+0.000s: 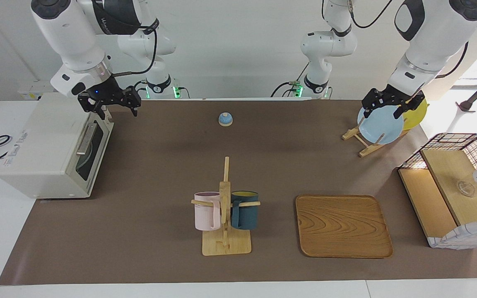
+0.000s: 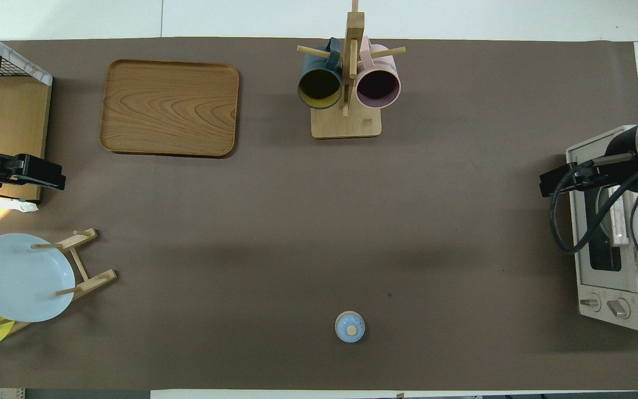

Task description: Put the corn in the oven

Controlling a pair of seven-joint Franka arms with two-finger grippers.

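Note:
The off-white oven [image 1: 44, 149] stands at the right arm's end of the table, and its dark glass door [image 1: 91, 151] with the metal bar handle [image 1: 85, 138] is closed. In the overhead view the oven [image 2: 612, 277] lies partly under the right arm. No corn shows in either view. My right gripper [image 1: 112, 111] hangs open and empty above the table in front of the oven. At the other end, my left gripper [image 1: 382, 111] is open and empty by the wire-and-wood shelf.
A wooden rack [image 1: 364, 145] holds a light blue plate [image 1: 381, 124] and a yellow plate [image 1: 418, 114]. A mug tree [image 1: 225, 207] carries a pink and a dark blue mug. Also present are a wooden tray [image 1: 342, 225], a small blue bell [image 1: 225, 119] and a wire-and-wood shelf [image 1: 454, 194].

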